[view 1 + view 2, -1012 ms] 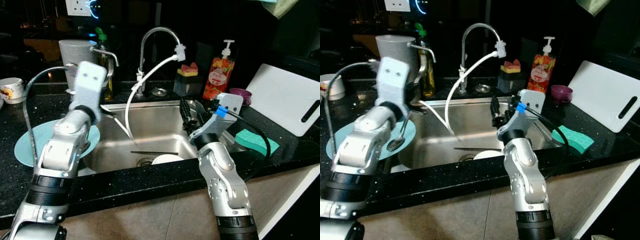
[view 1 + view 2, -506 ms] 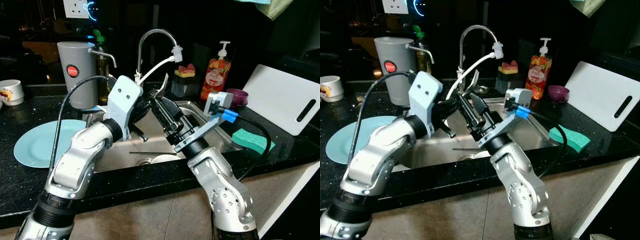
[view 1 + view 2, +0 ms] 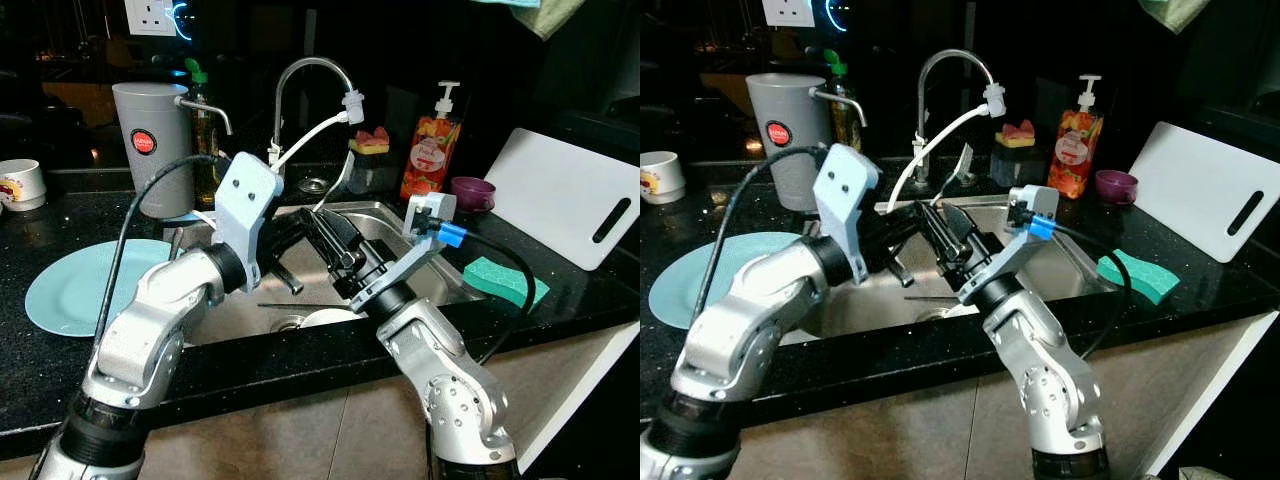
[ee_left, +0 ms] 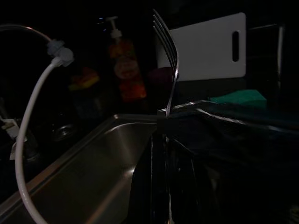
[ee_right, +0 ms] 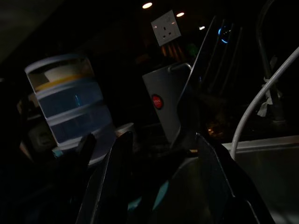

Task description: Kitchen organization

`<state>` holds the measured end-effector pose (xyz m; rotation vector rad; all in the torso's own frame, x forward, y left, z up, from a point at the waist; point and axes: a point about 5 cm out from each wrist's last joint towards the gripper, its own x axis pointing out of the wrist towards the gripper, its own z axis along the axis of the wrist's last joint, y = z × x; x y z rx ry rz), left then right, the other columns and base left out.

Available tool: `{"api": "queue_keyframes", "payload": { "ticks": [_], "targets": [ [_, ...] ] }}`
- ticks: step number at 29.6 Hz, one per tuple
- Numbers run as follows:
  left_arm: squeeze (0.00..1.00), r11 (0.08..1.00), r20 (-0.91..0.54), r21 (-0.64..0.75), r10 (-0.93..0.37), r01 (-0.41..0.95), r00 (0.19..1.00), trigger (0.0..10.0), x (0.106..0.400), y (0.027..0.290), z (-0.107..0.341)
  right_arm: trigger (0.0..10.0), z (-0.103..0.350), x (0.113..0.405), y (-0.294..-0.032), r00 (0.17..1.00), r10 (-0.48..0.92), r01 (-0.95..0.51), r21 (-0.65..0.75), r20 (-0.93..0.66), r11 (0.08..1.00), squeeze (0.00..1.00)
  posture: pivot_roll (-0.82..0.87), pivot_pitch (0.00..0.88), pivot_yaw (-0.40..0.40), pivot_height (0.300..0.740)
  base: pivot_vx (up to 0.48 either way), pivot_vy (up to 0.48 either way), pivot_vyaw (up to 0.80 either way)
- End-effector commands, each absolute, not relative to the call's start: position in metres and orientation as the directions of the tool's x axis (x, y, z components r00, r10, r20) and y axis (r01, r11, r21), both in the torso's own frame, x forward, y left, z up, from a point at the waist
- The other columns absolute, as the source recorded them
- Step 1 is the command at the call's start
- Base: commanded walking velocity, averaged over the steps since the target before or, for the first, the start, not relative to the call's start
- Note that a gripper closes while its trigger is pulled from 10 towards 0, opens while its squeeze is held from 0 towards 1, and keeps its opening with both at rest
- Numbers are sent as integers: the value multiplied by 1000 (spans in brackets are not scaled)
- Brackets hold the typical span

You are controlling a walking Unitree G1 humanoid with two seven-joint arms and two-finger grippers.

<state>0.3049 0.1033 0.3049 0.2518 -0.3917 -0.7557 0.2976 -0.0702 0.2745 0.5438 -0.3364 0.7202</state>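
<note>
Fork (image 4: 169, 70) upright, pinched in left gripper (image 3: 300, 232) fingers over sink (image 3: 375, 212); right gripper (image 3: 335, 240) fingers spread beside.

Both arms: silver-grey metal shells, built from rounded, segmented casings with small dark screw heads on the sides. A black ribbed band rings each forearm near the lower end.

Left arm: flat pale-grey wrist plate with two small dark holes. A black cable loops from behind that plate back down along the forearm. Left claw (image 3: 300, 235): long black fingers.

Right arm: small pale-grey block at the wrist carrying a bright blue connector. A black cable runs from that connector in a wide loop back toward the forearm. Right claw (image 3: 945, 235): long black fingers (image 5: 117, 182), matte, tapering, seen dark in the right wrist view.
</note>
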Motion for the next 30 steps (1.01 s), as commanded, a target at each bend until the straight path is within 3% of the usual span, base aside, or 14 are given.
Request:
{"api": "queue_keyframes", "payload": {
  "ticks": [1,8,9,23,24,25,29,30],
  "targets": [
    [0,659,243,389,-747,643,619,10000,298,96,305,10000,269,301,-72,731,522,-678,385,439,626,0,99,35,-77,740,0,0,0],
    [0,637,207,392,-764,664,611,10000,297,93,297,10000,273,301,-77,730,496,-681,448,470,579,0,98,38,-76,740,0,0,0],
    [0,635,205,391,-766,667,609,10000,297,93,297,0,273,301,-78,729,492,-683,457,476,570,0,98,38,-76,740,0,0,0],
    [0,637,192,392,-762,664,618,10000,296,94,295,0,273,302,-82,735,467,-678,506,491,534,0,99,38,-76,740,0,0,0],
    [871,647,191,383,-754,659,628,10000,298,95,294,0,272,302,-83,739,464,-674,509,489,536,0,99,38,-76,740,0,0,0],
    [1000,657,186,375,-745,655,641,10000,299,95,293,0,271,303,-83,742,462,-670,512,486,538,0,99,38,-76,740,0,0,0],
    [1000,677,188,365,-726,639,662,10000,302,96,292,0,269,306,-83,761,449,-649,526,469,550,0,106,40,-73,740,0,0,0],
    [0,688,196,360,-716,630,669,10000,303,97,293,9059,267,309,-85,783,424,-621,541,455,567,0,106,40,-73,740,0,0,0]
  ]
}}
